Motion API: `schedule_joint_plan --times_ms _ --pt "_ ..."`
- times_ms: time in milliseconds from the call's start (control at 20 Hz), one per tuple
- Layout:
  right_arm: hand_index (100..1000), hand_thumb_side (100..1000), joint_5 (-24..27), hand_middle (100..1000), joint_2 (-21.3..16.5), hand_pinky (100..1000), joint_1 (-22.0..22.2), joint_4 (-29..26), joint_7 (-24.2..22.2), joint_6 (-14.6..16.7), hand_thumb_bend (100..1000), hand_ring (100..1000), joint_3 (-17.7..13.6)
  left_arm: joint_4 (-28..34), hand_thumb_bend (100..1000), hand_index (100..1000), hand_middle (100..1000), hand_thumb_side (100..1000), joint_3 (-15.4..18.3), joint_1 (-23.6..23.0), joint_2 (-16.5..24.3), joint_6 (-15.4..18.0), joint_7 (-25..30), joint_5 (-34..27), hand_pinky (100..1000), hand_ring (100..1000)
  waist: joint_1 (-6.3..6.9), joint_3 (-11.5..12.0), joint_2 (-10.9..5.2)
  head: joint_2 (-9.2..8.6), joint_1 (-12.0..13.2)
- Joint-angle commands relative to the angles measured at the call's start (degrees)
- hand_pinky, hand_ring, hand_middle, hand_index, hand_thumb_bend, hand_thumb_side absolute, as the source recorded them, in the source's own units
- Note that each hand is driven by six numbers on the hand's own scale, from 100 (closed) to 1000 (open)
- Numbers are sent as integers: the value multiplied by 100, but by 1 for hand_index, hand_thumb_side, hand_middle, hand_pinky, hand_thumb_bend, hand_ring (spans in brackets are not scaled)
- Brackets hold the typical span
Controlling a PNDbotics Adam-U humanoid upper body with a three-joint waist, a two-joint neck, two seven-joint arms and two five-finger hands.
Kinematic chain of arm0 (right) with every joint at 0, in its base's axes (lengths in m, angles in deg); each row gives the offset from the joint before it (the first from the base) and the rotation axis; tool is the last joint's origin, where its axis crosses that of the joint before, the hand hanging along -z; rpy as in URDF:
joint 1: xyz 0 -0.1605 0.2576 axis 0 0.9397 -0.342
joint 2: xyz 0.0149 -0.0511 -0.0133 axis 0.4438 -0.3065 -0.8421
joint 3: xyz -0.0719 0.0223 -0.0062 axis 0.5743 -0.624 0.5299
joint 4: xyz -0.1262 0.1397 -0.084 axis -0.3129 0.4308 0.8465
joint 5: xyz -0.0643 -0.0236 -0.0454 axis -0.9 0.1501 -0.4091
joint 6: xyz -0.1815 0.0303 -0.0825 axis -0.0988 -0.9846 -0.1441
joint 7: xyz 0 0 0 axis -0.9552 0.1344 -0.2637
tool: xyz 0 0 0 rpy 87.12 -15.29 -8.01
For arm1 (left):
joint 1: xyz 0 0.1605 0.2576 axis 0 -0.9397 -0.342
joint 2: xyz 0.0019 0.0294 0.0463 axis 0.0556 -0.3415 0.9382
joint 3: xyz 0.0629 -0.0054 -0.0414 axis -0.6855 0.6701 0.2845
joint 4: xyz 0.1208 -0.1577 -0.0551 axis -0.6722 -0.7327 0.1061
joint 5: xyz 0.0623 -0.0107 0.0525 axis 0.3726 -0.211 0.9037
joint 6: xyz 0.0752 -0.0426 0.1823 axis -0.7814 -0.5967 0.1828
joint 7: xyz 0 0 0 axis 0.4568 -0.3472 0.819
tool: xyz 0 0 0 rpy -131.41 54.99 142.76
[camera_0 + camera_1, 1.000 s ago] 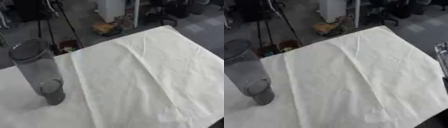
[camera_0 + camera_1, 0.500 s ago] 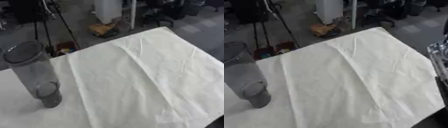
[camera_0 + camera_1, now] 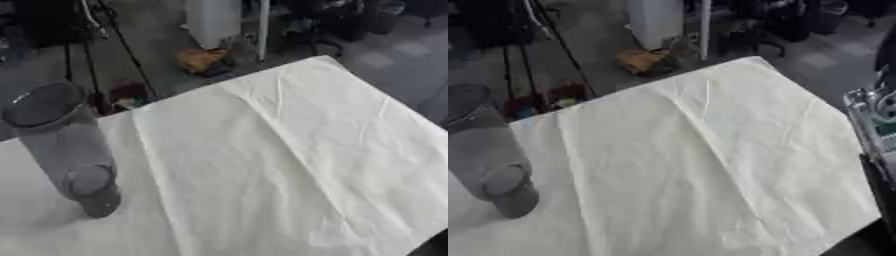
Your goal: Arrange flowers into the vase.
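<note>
Both views are soft and blurred throughout, with no crisp edges anywhere. Even, diffuse light falls on the white cloth over the desk, leaving it bright but without glare. The vase casts a faint grey shadow leftward. The floor behind is dimmer and smeared.

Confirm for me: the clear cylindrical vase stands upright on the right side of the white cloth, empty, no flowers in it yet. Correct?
Not quite. The vase stands on the left side of the white cloth, not the right; the left eye view shows it. The rest holds: it is clear, cylindrical, upright and empty, with no flowers in it yet.
</note>
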Motion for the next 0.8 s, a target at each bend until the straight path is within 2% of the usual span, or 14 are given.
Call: schedule_joint_plan --times_ms 50,800 --pt "908 1000 18 856 -88 785 -77 -77 14 -3 100 893 -53 131 189 100 100 555 8 55 178 -276 -262 -83 100 100 -86 16 -87 -35 -19" --pt "909 1000 36 855 -58 788 -72 -77 34 -1 100 893 -63 353 191 100 100 564 -85 -55 176 -248 -215 -320 100 100 -66 18 -50 -91 -78"
